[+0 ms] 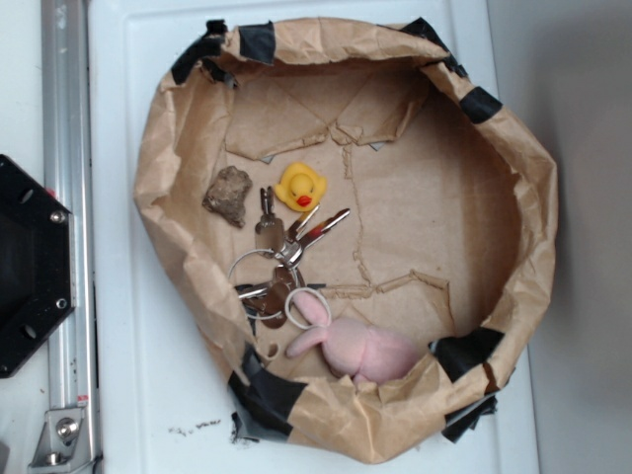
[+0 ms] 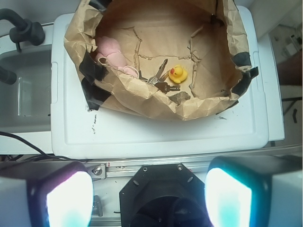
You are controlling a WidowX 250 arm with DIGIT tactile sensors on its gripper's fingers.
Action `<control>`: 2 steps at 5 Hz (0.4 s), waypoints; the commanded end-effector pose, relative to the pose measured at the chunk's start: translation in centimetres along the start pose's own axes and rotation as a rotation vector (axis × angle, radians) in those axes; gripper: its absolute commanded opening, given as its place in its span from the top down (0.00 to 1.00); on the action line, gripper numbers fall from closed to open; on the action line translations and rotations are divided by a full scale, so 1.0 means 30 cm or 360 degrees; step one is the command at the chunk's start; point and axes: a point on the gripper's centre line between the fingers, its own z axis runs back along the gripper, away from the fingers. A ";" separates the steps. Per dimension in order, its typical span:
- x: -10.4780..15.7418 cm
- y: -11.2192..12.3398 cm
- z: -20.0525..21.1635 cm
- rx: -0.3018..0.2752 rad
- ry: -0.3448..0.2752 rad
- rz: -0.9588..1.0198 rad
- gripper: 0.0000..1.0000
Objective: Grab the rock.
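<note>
A small rough grey-brown rock [image 1: 228,195] lies on the floor of a wide crumpled brown paper bag [image 1: 513,148] with black tape patches along its rolled rim. The rock sits toward the bag's left wall in the exterior view, just beside a small yellow rubber duck [image 1: 300,187] and close above a bunch of silvery metal keys on rings [image 1: 279,259]. A soft pink plush bunny [image 1: 357,345] rests lower in the bag, its ear touching one key ring. The bag stands on a white plastic tabletop [image 1: 128,375]. In the wrist view the gripper [image 2: 147,195] hangs well apart from the bag, its two pale fingers [image 2: 68,198] spread wide and released, holding nothing; the rock [image 2: 180,98] shows near the bag's nearer wall
</note>
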 end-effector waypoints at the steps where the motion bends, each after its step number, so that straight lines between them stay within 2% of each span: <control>1: 0.000 0.000 0.000 0.0000 0.0000 0.0000 0.00; 2: 0.143 0.094 -0.079 0.0011 0.0013 0.0093 0.00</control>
